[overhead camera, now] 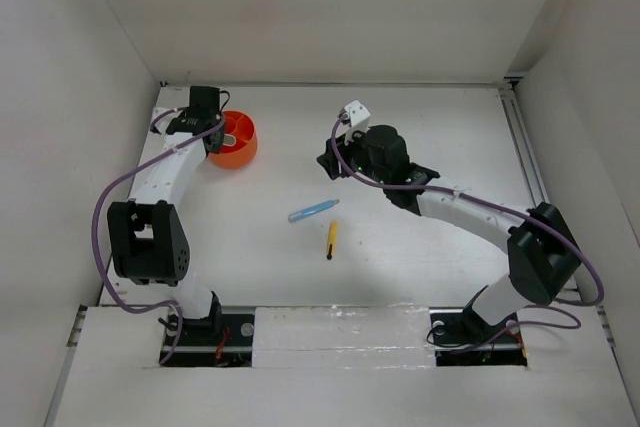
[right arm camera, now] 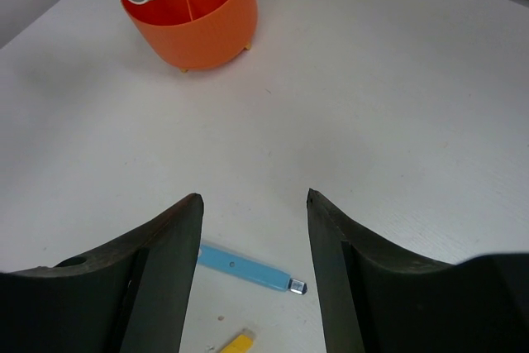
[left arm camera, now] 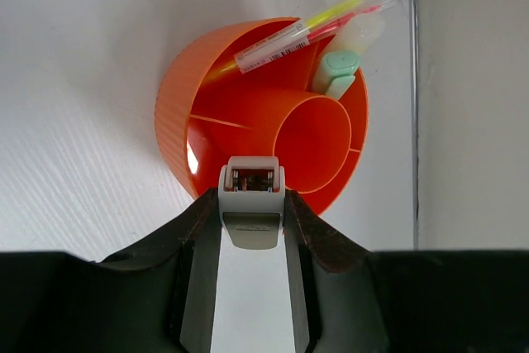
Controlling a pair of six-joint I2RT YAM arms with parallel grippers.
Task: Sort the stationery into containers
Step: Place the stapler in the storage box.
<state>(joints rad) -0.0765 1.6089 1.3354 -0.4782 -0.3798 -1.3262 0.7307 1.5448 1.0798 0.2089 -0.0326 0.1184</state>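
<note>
The orange tub [overhead camera: 240,152] stands at the back left. In the left wrist view, the tub [left arm camera: 175,121] holds a yellow pen [left arm camera: 331,16], a pink pen [left arm camera: 354,21] and a pale green marker [left arm camera: 337,68] in its far compartments. My left gripper [left arm camera: 251,196] is over the tub's near rim, shut on a flat grey-white stick [left arm camera: 251,227]. My right gripper [right arm camera: 253,196] hangs open above the table. Below and between its fingers lies a blue pen [right arm camera: 244,266], with the end of a yellow pencil [right arm camera: 235,343] just nearer. Both lie mid-table: the pen [overhead camera: 313,210] and the pencil [overhead camera: 331,239].
White walls close in the table on the left, back and right. A metal rail [overhead camera: 525,157] runs along the right edge. The left arm [overhead camera: 165,182] stretches along the left side up to the tub.
</note>
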